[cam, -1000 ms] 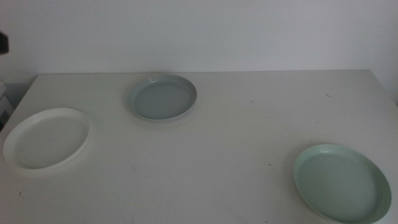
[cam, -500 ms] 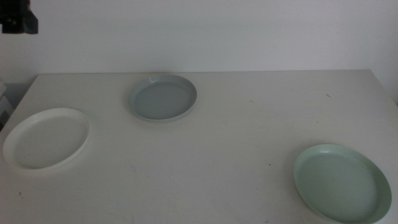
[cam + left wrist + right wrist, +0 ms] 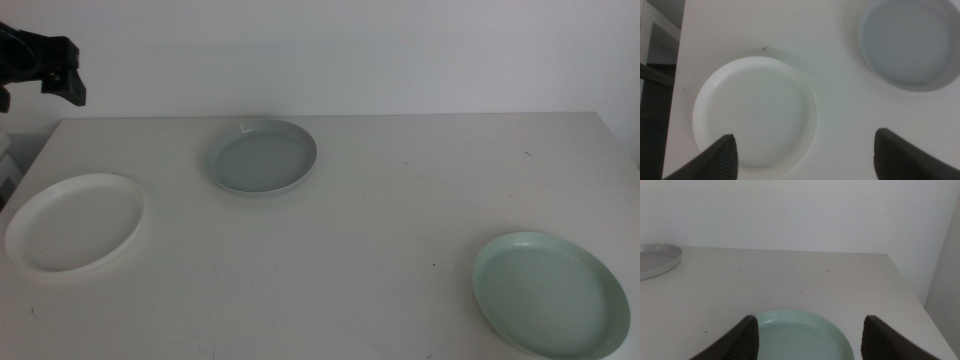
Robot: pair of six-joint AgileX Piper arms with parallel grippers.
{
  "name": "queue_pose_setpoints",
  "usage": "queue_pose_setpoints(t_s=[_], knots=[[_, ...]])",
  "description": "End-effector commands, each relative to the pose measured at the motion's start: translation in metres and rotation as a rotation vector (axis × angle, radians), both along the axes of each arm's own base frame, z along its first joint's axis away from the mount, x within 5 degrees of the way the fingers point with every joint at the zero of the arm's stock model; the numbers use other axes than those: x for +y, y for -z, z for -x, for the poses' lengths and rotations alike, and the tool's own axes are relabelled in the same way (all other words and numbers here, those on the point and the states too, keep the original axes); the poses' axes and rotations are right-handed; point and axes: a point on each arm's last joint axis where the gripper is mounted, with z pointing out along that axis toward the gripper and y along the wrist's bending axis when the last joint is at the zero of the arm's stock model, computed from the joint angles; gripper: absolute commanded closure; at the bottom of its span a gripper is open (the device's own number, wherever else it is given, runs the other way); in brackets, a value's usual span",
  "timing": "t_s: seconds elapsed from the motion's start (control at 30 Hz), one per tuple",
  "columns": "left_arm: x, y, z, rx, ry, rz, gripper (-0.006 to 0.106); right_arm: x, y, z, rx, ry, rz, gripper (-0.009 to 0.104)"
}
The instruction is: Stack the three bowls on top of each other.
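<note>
A pale counter (image 3: 380,210) is carrying three separate bowls. The left claw (image 3: 45,62), jaws apart, is hovering high over the white bowl (image 3: 756,111); it should descend straddling the rim. The right claw (image 3: 807,335) is waiting, spread, above the mint bowl (image 3: 796,336); the grey-blue bowl (image 3: 262,157) is sitting farther back.

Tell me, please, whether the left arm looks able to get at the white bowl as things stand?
Probably yes. The left gripper hangs above the white bowl with its jaws wide open, and nothing lies between them. The grey-blue bowl sits apart to one side, and the table around the white bowl's rim is bare.
</note>
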Motion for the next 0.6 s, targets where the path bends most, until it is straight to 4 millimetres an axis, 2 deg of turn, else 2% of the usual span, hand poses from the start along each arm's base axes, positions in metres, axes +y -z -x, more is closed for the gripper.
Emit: queue_pose_setpoints(t_s=[0.0, 0.23, 0.57], knots=[[0.009, -0.019, -0.004, -0.094, 0.004, 0.035, 0.007, -0.001, -0.012, 0.002, -0.118, 0.008, 0.009, 0.043], [0.056, 0.009, -0.03, -0.011, -0.043, 0.062, 0.007, -0.001, -0.012, 0.002, -0.118, 0.008, 0.009, 0.043], [0.124, 0.078, -0.056, 0.095, -0.043, 0.03, 0.007, -0.001, -0.012, 0.002, -0.118, 0.008, 0.009, 0.043]])
